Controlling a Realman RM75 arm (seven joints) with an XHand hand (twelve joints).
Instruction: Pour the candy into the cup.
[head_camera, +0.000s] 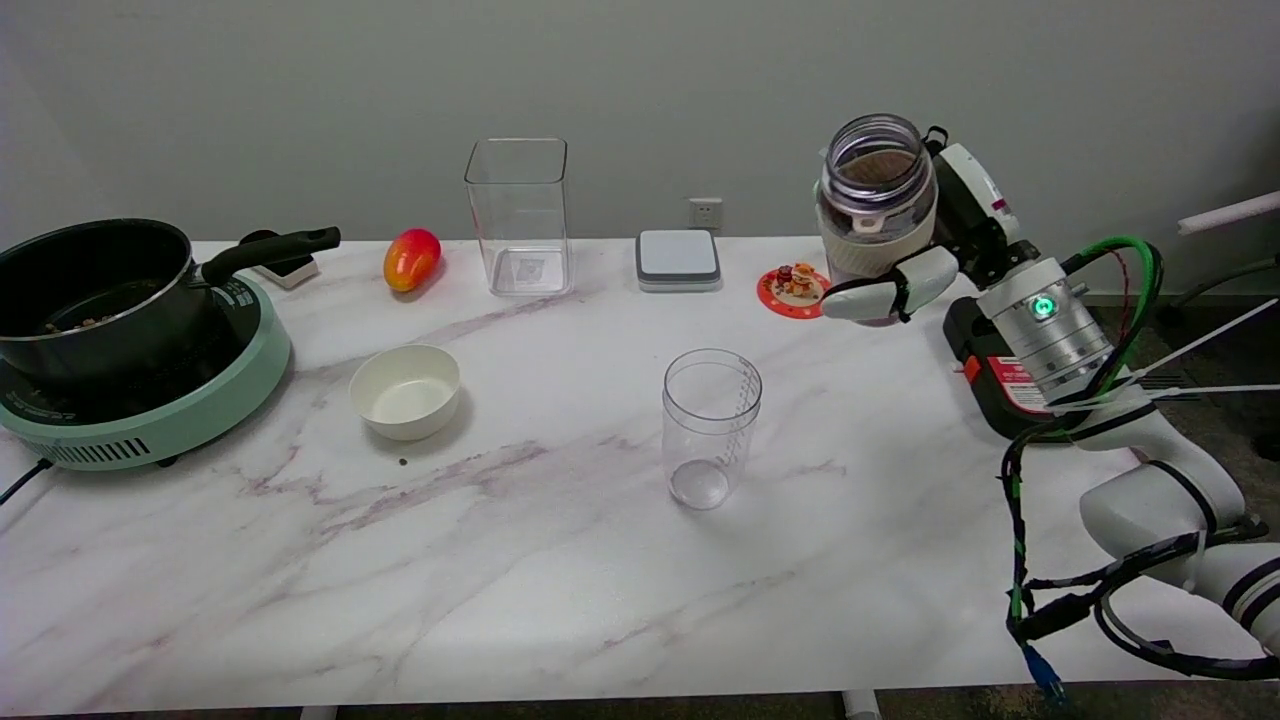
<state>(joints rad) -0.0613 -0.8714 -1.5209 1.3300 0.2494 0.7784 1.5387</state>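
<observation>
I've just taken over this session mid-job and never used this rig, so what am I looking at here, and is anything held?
There is one picture, from a head camera above the table's near side. The white arm at the lower right is the robot's right arm; its right hand grips a clear jar, upright in the air, with something brown inside. The target, an empty clear cup, stands mid-table. Also on the marble table: a white bowl, a black pot on a green cooker, a mango, a tall clear container, a grey scale and a red coaster.
</observation>
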